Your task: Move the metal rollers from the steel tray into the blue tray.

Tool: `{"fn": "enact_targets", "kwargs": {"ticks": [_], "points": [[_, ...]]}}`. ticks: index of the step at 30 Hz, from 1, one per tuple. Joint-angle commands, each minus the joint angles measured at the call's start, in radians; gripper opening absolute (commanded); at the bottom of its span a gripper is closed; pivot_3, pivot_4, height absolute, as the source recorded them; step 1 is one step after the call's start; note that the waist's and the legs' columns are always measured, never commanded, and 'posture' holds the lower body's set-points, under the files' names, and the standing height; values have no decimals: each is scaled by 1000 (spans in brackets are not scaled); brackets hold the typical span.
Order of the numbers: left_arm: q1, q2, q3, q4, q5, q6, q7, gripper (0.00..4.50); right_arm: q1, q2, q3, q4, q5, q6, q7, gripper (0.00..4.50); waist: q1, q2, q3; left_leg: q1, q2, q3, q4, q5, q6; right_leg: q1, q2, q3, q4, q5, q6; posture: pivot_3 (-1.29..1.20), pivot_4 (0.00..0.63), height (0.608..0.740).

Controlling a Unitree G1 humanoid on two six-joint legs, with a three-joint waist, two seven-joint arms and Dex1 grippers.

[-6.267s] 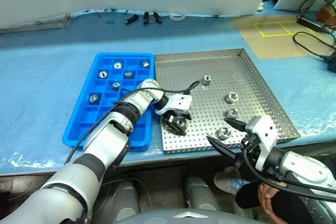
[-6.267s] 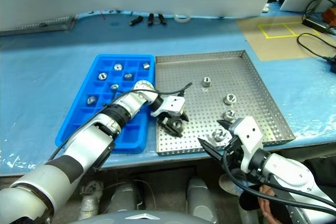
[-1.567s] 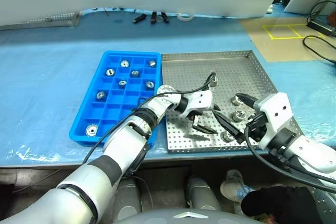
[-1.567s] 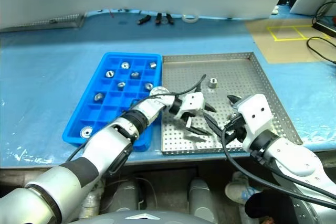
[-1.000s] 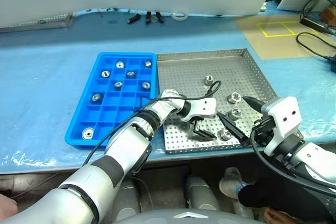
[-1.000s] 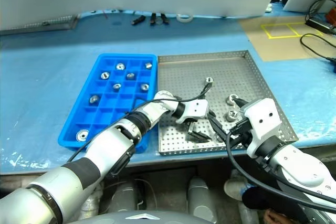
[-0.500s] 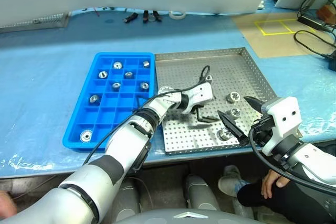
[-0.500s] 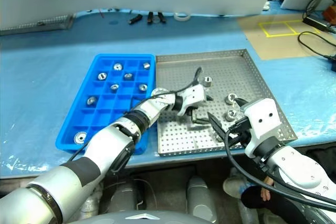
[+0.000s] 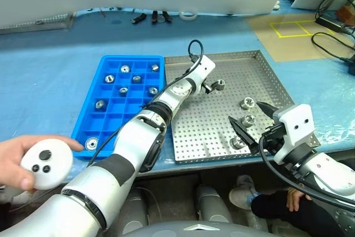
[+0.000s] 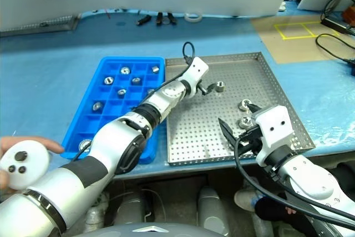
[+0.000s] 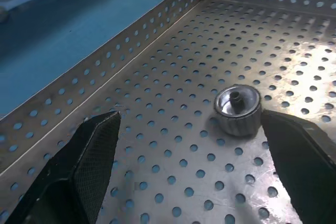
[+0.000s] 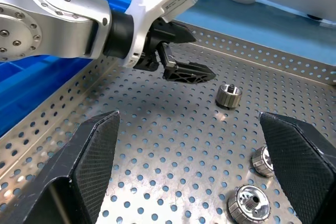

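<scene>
**Left gripper lined up on the far roller**

Left gripper (image 9: 211,85) spread wide, empty, low over the steel tray (image 9: 266,70) — the far roller (image 9: 219,85) sits just beyond its fingertips, seen between them in the left wrist view (image 11: 238,109). Right gripper (image 9: 250,123) also released, holding nothing, hovering at the tray's near right.

Three more metal rollers on the tray's right side: (image 9: 244,103), (image 9: 248,119), (image 9: 237,142). Eight already lie in the blue tray (image 9: 87,119), left of the steel tray and touching it.

Handling, as a judgement: solid metal, so dense for its size, rigid, not fragile. Polished faces look slippery, though the side wall appears ribbed. Best hold — pinch across that side wall, squarely, or it may squirt out and roll.
</scene>
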Motion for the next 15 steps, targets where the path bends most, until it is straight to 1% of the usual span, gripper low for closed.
{"fn": "enact_targets", "kwargs": {"ticks": [1,3,6,9,11,15], "points": [[-59,-110,8,-12,10,-3,7,4460,23,4,5,-44,-20,-35,-17,4500,-2,0,0,0,0,0,0,0,0,0,0,0,0,0,0,-683,150,740],[-64,-121,13,-16,2,-12,-44,4460,40,4,10,-44,-24,-52,-29,4500,-4,0,0,0,0,0,0,0,0,0,0,0,-1,0,0,-690,150,740],[-44,-132,10,-31,-16,-58,-234,4460,70,-3,20,-44,-26,-85,-44,4500,-5,0,0,-1,0,0,0,0,0,0,0,0,-1,0,1,-703,150,740],[18,-117,-17,-49,-25,-111,-528,4460,106,-11,8,-44,-23,-112,-51,4500,-6,0,0,-1,0,0,-1,-1,0,0,-1,0,-2,0,1,-703,150,740],[58,-104,-45,-59,-21,-155,-696,4460,125,-18,1,-44,-22,-124,-51,4500,-10,0,0,-1,-1,0,-2,-1,1,0,-2,-1,-3,0,1,-694,150,740],[102,-93,-89,-86,-27,-195,-973,4460,147,-36,-13,-44,-13,-134,-48,4500,-25,0,0,-1,-1,1,-2,-2,2,0,-3,-1,-3,-1,1,-690,150,740]]}}
